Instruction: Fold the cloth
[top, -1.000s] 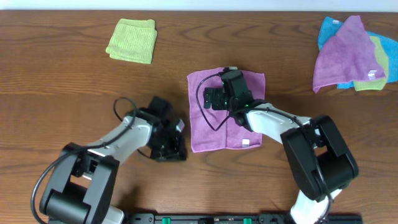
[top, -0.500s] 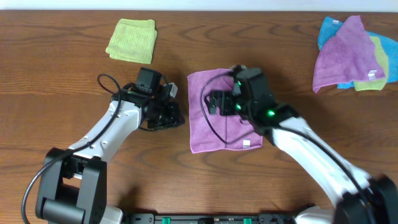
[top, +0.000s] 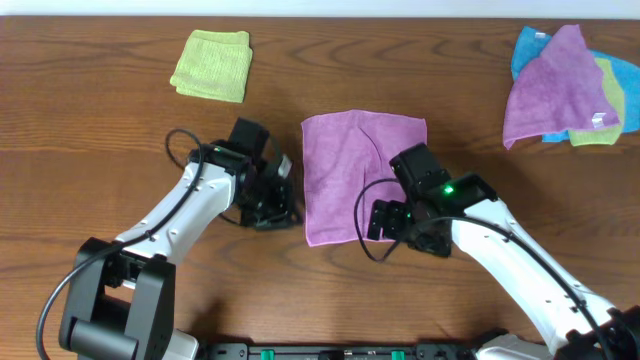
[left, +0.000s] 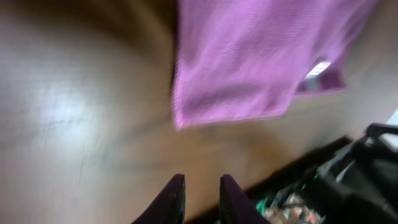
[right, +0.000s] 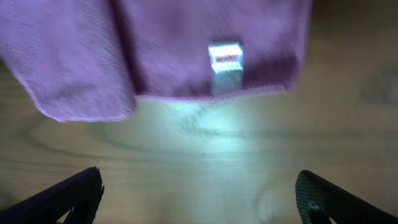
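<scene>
Right gripper (right: 198, 186): jaws fully apart, nothing between them, poised low over bare table (top: 100, 130) just off the near edge of the cloth (top: 345, 170). A second ago this gripper stood over the middle of the cloth; it has since drawn back toward the robot and now sits by the near right corner, where the white tag (right: 225, 62) lies face up directly ahead of it. Left gripper (left: 200, 196): fingers a narrow gap apart, holding nothing, just beside the cloth's left edge. It has travelled along that edge over the last second, first away from the robot and then partly back, and it was further closed at the start. Neither gripper touches the cloth. The cloth lies flat at table centre, roughly square, with a crease running down its middle. The right wrist view shows one portion of the near edge hanging lower than the rest, which suggests layers, but I cannot confirm a completed fold. Judgement: pressing or smoothing is over, and both arms are lining up on the near edge and corners for a fresh pick. Surroundings: a lime-green towel (top: 212, 65) at far left and a heap of lavender, blue and green towels (top: 560, 90) at far right, both well apart from the work. No obstruction noted. The right arm's own cable loops close to the near right corner and merits watching.
</scene>
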